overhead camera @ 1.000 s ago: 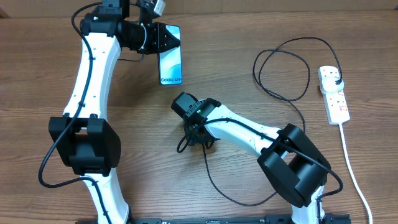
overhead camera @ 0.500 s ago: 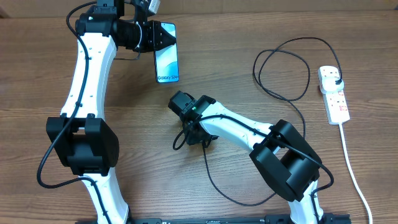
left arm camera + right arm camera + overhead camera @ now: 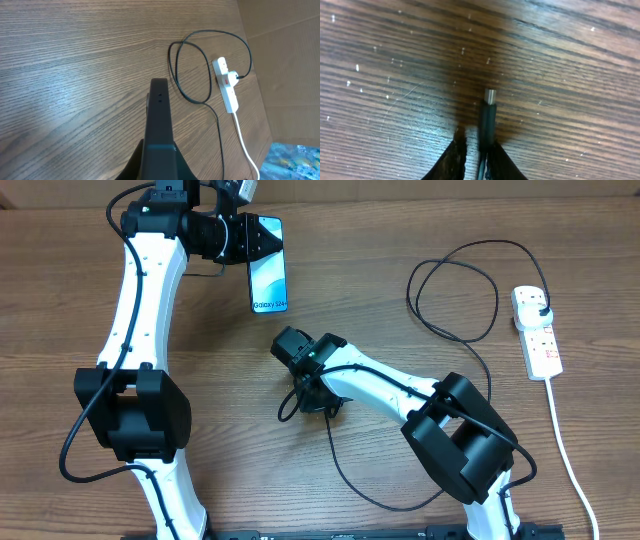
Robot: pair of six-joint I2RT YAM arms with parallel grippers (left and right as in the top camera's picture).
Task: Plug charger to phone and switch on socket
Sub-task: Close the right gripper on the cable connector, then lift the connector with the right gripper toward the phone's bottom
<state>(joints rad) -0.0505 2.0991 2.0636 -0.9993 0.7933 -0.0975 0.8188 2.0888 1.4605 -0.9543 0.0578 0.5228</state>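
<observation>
My left gripper (image 3: 262,237) is shut on the phone (image 3: 269,278) and holds it off the table at the back left, its lit blue-teal screen facing up. In the left wrist view the phone (image 3: 159,117) shows as a dark edge sticking out of the fingers (image 3: 160,162). My right gripper (image 3: 316,398) is low over mid-table, closing on the charger's black cable (image 3: 450,330) just behind its connector tip (image 3: 490,96). The tip points out past the fingers (image 3: 479,152), close above the wood. The cable's plug sits in the white socket (image 3: 535,330) at the right, which also shows in the left wrist view (image 3: 226,86).
The black cable lies in a large loop (image 3: 470,285) between the socket and mid-table, then curves along the front (image 3: 345,480). The socket's thick white cord (image 3: 565,450) runs toward the front right edge. Cardboard (image 3: 290,75) borders the table.
Since a second ago my left gripper has shifted the phone slightly left and back. My right gripper has closed further on the cable. Only my right gripper's fingers have moved in the last half second.
</observation>
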